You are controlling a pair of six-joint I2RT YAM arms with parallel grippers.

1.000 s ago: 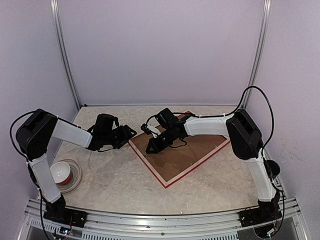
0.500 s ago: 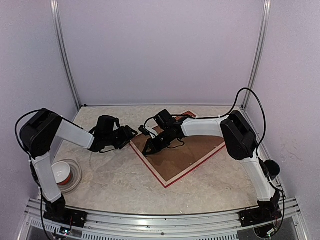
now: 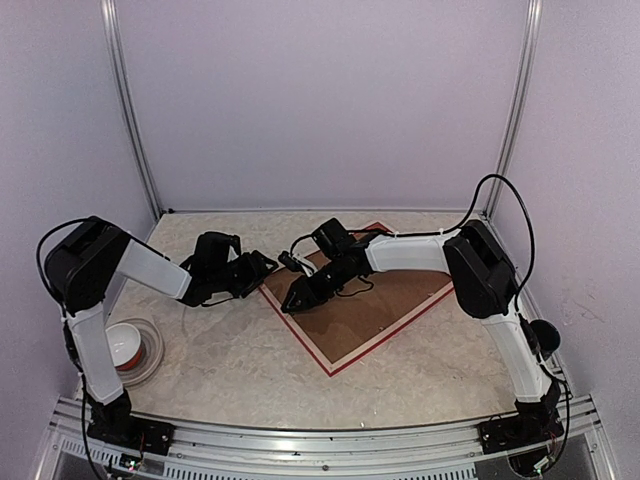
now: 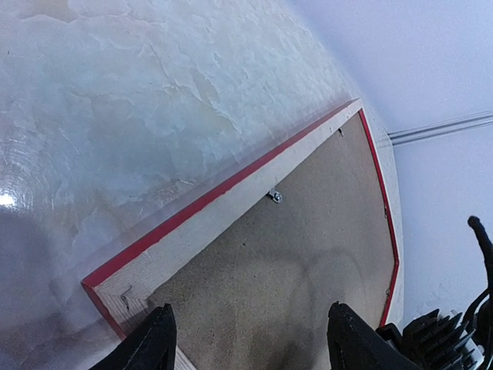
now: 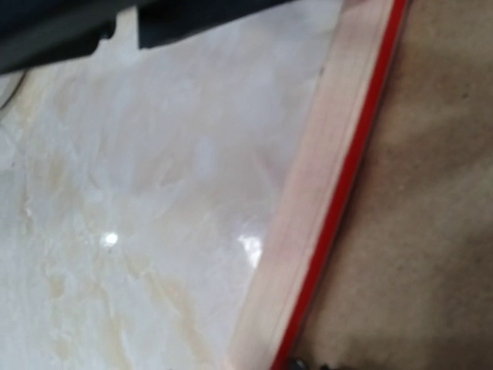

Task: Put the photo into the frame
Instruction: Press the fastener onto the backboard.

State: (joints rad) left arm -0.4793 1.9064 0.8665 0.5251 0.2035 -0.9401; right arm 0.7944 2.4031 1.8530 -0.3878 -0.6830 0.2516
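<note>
Large rectangular picture frame (image 3: 298, 335) is lying face down on the glossy pale marble-pattern table (image 3: 230, 360), turned diamond-wise, right of centre. One corner is pointing at the arm bases. A thin red edge is showing along its outer sides, with a flat strip of pale raw wood inside that.

Plain brown backing board (image 3: 385, 305), matte and grainy like fibreboard, is sitting inside the frame's rear and filling the opening. In the left wrist view a small shiny metal clip (image 4: 275, 196) is sitting on the board just beside the wood strip.

Left gripper (image 3: 262, 265) is hanging low just beside the frame's left corner. Its black fingertips (image 4: 154, 343) are spread apart with that corner off to one side of them, grasping nothing. Whether either tip is touching the wood cannot be told.

Right gripper (image 3: 292, 300) is reaching across the board and hanging low over the frame's near-left edge, close to the left gripper. Its own fingers are not showing clearly in the blurred right wrist view, so cannot tell if released or clenched.

White round bowl with a red lower band (image 3: 122, 345) is sitting at the table's near-left, well apart from the frame.
</note>
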